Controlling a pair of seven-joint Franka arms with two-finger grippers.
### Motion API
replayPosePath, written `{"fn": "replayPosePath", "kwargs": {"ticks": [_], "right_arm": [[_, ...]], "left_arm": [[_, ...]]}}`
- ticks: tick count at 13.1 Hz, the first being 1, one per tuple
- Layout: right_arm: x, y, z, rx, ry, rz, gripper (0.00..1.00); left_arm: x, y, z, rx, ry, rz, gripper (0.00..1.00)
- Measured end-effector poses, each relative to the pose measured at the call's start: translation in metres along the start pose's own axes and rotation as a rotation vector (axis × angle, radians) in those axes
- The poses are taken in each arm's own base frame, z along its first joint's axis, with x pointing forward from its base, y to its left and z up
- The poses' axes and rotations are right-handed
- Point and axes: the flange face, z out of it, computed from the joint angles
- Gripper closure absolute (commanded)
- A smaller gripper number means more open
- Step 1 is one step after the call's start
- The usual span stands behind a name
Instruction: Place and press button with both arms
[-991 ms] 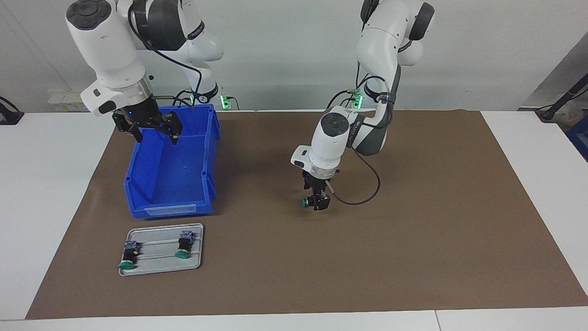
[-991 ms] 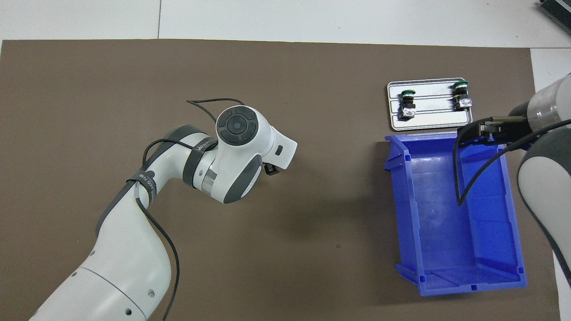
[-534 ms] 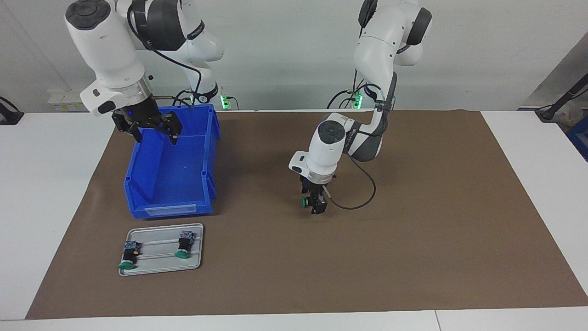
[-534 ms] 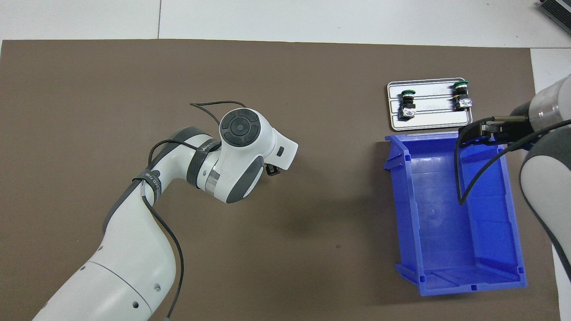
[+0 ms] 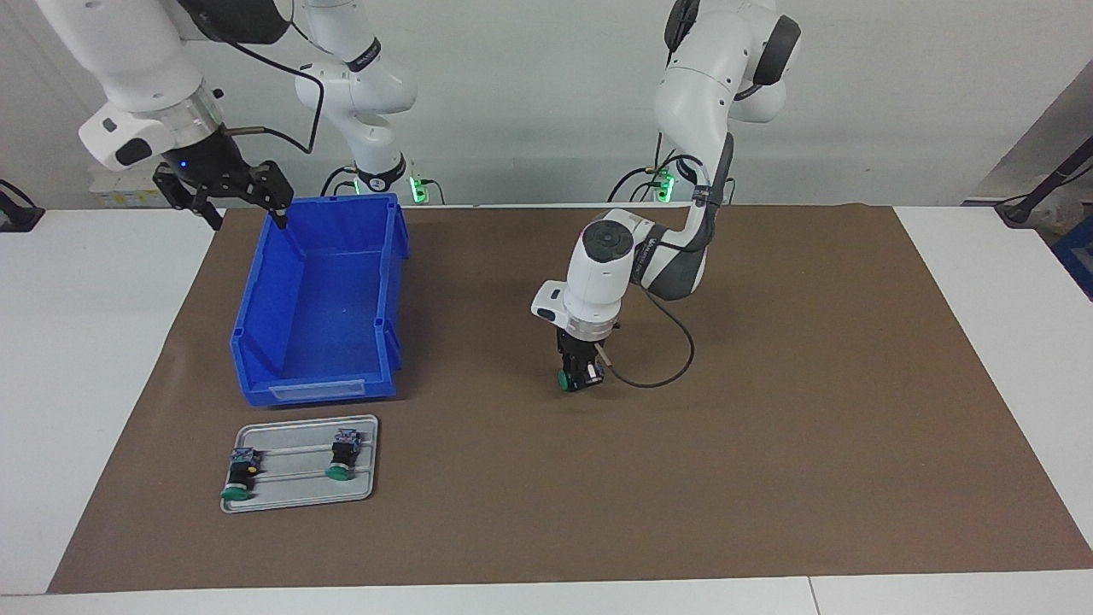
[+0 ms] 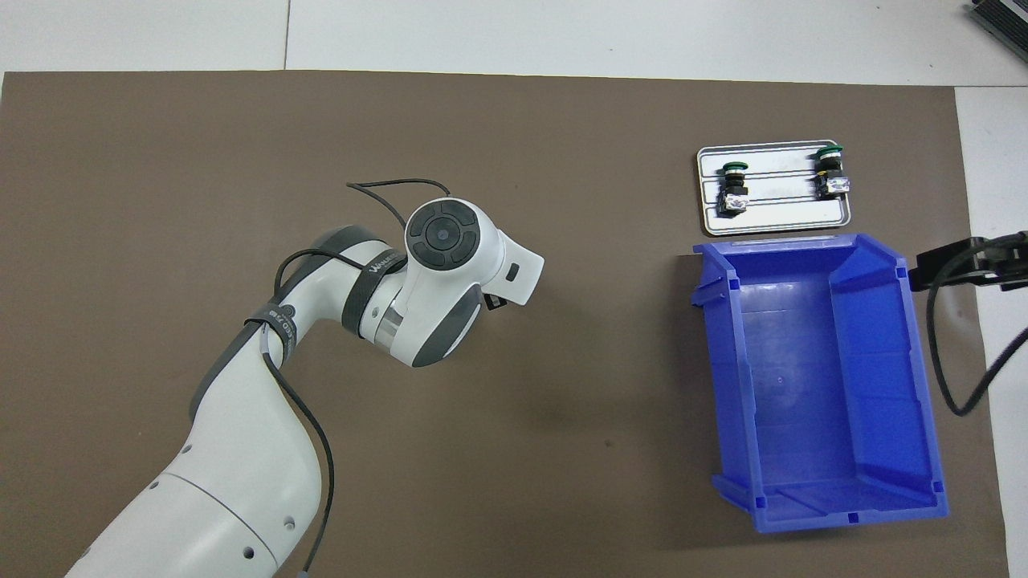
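The button [image 5: 566, 378] has a green cap and a black body. It is low over the middle of the brown mat [image 5: 768, 410], its cap turned toward the right arm's end of the table. My left gripper [image 5: 582, 376] points straight down and is shut on the button's body. In the overhead view the left wrist hides the button, and only a black bit of the left gripper [image 6: 494, 302] shows. My right gripper [image 5: 246, 218] hangs open and holds nothing, high over the edge of the blue bin [image 5: 256, 282]. The right gripper [image 6: 932, 269] shows beside the bin's rim.
The blue bin [image 6: 923, 385] stands with nothing in it at the right arm's end. A metal tray [image 5: 295, 495] lies just farther from the robots and carries two like buttons [image 5: 239, 474] [image 5: 343, 457]. The left arm's black cable [image 5: 657, 376] loops over the mat beside the gripper.
The left gripper's fingers have drawn together on the button and the hand has sunk slightly. The right gripper has risen and swung from over the bin out past its outer rim.
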Motion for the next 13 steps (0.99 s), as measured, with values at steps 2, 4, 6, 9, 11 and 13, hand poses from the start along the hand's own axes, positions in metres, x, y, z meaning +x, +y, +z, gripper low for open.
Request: {"fn": "replayPosePath", "kwargs": {"ticks": [2,4,6,9,11,13], "right_arm": [[-0.011,-0.002,-0.014,0.004,0.006,0.046,0.02],[-0.011,-0.006,-0.013,0.019,0.002,0.109,0.01],[-0.007,-0.008,-0.005,0.021,-0.015,0.118,0.01],[-0.006,-0.011,0.0,0.02,-0.025,0.116,0.01],[-0.006,-0.011,0.0,0.02,-0.025,0.116,0.01],[-0.006,-0.011,0.0,0.02,-0.026,0.116,0.01]], "left_arm": [[0.002,-0.007,-0.012,0.017,0.014,-0.013,1.0],[-0.002,-0.017,-0.036,0.041,0.026,-0.032,1.0],[-0.022,-0.036,-0.071,0.053,0.016,-0.062,1.0],[-0.074,-0.063,-0.118,0.048,0.038,-0.074,1.0],[-0.121,-0.08,-0.138,0.001,0.088,-0.064,1.0],[-0.181,-0.102,-0.146,-0.073,0.149,-0.076,1.0]]}}
